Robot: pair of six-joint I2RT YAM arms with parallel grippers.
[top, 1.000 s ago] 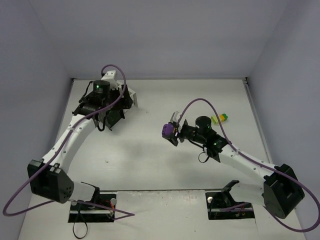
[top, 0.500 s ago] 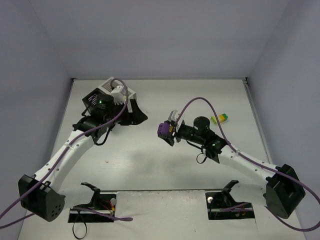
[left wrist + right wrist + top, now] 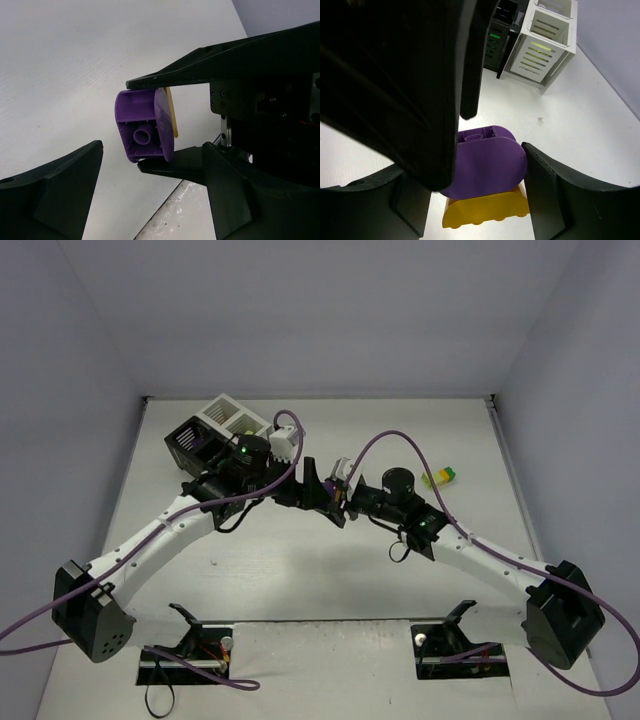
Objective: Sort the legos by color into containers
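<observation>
Arms converge over the middle of the tabletop (image 3: 260, 585): left arm (image 3: 170, 530) and right arm (image 3: 480, 558) reach inward, wrists facing each other. Right gripper (image 3: 342, 496) is clamped on a purple brick (image 3: 142, 130), a smooth, round-ended plastic piece with a hollow underside and one centre tube. A yellow brick (image 3: 485, 214) lies flat against it. Left gripper (image 3: 152, 147) has its jaws apart, one on each side of the purple brick, with gaps visible. Bins (image 3: 222, 425), two black and two white with slatted walls, sit at the far left corner. Lime-green shows through one white bin's slats. Two loose bricks (image 3: 440, 477), yellow and green, lie near the right edge.
</observation>
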